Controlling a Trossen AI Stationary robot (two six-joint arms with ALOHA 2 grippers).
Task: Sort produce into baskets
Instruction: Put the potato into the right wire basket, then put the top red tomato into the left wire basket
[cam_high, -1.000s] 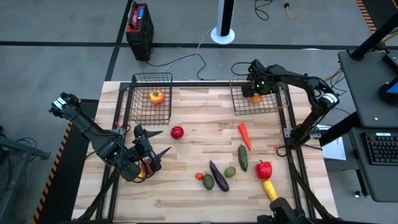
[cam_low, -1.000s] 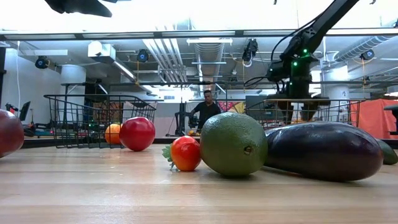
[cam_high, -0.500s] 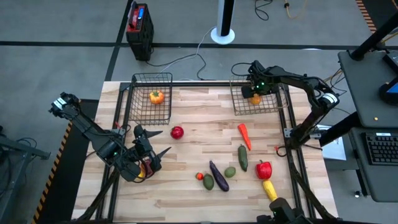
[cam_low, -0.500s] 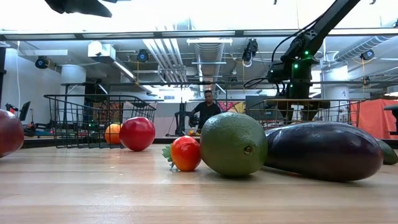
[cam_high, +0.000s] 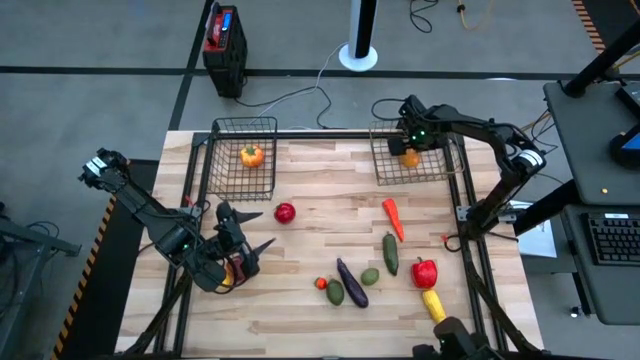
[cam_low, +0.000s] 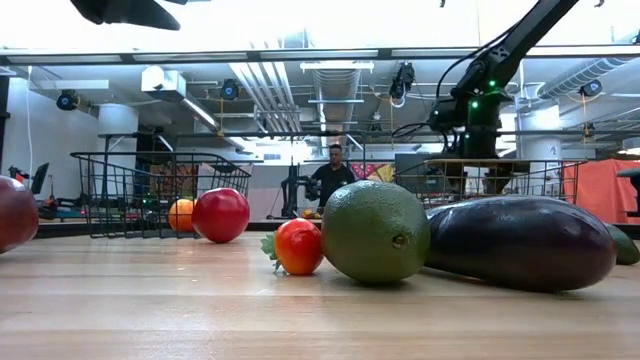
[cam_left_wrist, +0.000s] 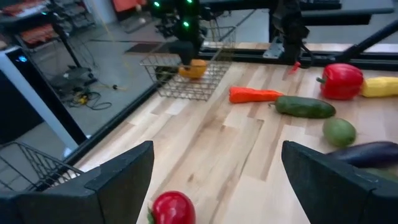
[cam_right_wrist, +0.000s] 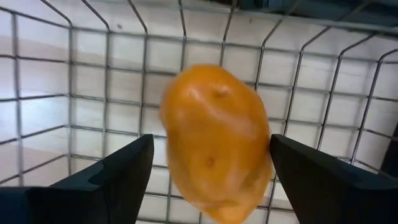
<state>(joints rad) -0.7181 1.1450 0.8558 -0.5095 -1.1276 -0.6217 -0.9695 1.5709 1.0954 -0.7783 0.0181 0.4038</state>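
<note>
My right gripper (cam_high: 408, 142) hangs over the right basket (cam_high: 440, 176), pointing steeply down. Its fingers are spread wide on either side of an orange fruit (cam_right_wrist: 214, 140), and a clear gap shows between one finger (cam_right_wrist: 118, 171) and the fruit. The left basket (cam_high: 228, 178) holds an orange-yellow pepper (cam_high: 251, 155). My left gripper (cam_high: 258, 228) waits open above the table's left side, pointing across it, with a red apple (cam_high: 285, 212) just ahead on the wood. Most of the rest of the produce lies from the middle of the table to the right. My right gripper stands around the orange fruit from above. One finger is plainly apart from it. The fruit's other side (cam_right_wrist: 264, 155) meets the edge of the second finger in the right wrist view, and whether they touch I cannot tell.
On the wood lie a carrot (cam_high: 392, 218), a cucumber (cam_high: 390, 252), a red pepper (cam_high: 425, 271), a yellow piece (cam_high: 433, 304), an eggplant (cam_high: 351, 282), two green fruits (cam_high: 370, 276) and a small tomato (cam_high: 321, 283). A black-and-red box (cam_high: 224, 40) stands beyond the far edge.
</note>
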